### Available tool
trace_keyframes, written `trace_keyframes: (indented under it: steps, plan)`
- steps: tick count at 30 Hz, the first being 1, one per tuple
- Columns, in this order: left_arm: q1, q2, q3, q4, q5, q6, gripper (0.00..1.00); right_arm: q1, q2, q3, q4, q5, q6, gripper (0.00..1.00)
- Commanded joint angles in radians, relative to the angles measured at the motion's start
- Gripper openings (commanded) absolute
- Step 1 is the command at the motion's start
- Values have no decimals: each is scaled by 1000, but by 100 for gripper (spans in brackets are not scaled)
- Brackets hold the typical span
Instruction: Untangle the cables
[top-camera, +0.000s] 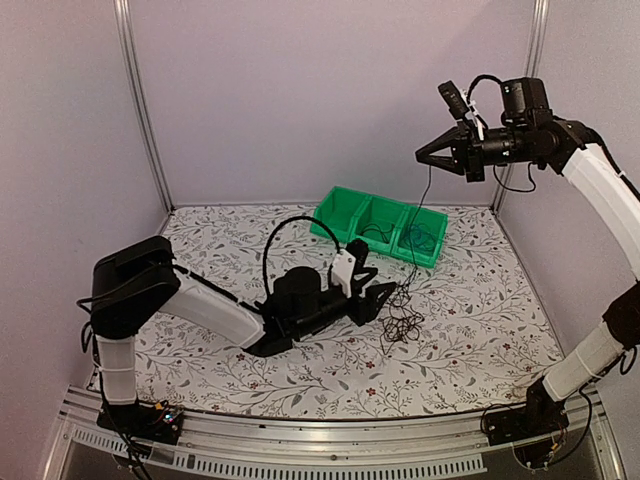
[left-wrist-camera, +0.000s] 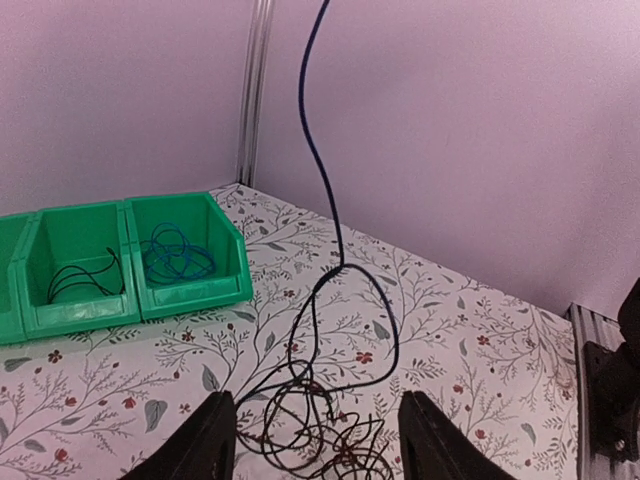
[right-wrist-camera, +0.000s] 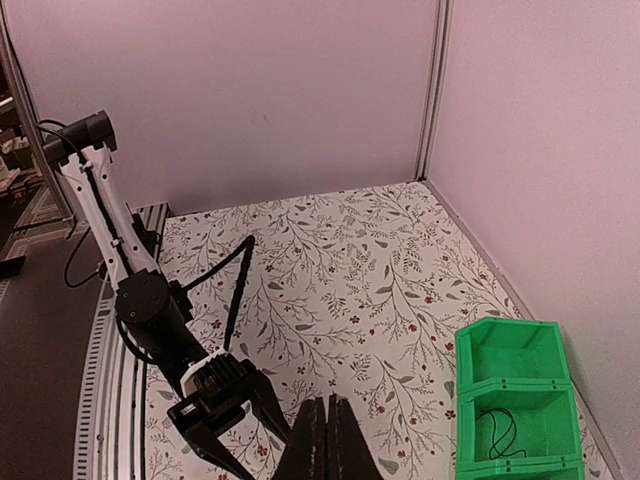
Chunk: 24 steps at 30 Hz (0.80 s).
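A tangle of thin dark cables (top-camera: 402, 322) lies on the floral table, right of centre. My right gripper (top-camera: 421, 155) is raised high and shut on one dark cable (top-camera: 424, 215), which hangs down into the tangle. In the left wrist view this strand (left-wrist-camera: 318, 150) rises out of the top edge from the tangle (left-wrist-camera: 320, 425). My left gripper (top-camera: 381, 286) is open and low, just left of the tangle; its fingers straddle the tangle in its own view (left-wrist-camera: 318, 445). The right gripper's fingers are pressed together in the right wrist view (right-wrist-camera: 328, 425); the strand does not show there.
A green three-compartment bin (top-camera: 345, 205) stands at the back. Its middle compartment holds a black cable (left-wrist-camera: 80, 275) and its right one a blue cable (left-wrist-camera: 175, 250). The bin also shows in the right wrist view (right-wrist-camera: 510, 345). Pink walls with metal posts enclose the table.
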Motion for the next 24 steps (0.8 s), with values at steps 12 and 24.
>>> trace_keyframes:
  steps: [12, 24]
  plan:
    - [-6, 157, 270, -140, -105, 44, 53, 44, -54, -9, 84, -12, 48, 0]
    - [22, 316, 448, -174, -3, 43, 55, 70, -52, -36, 94, -47, 73, 0]
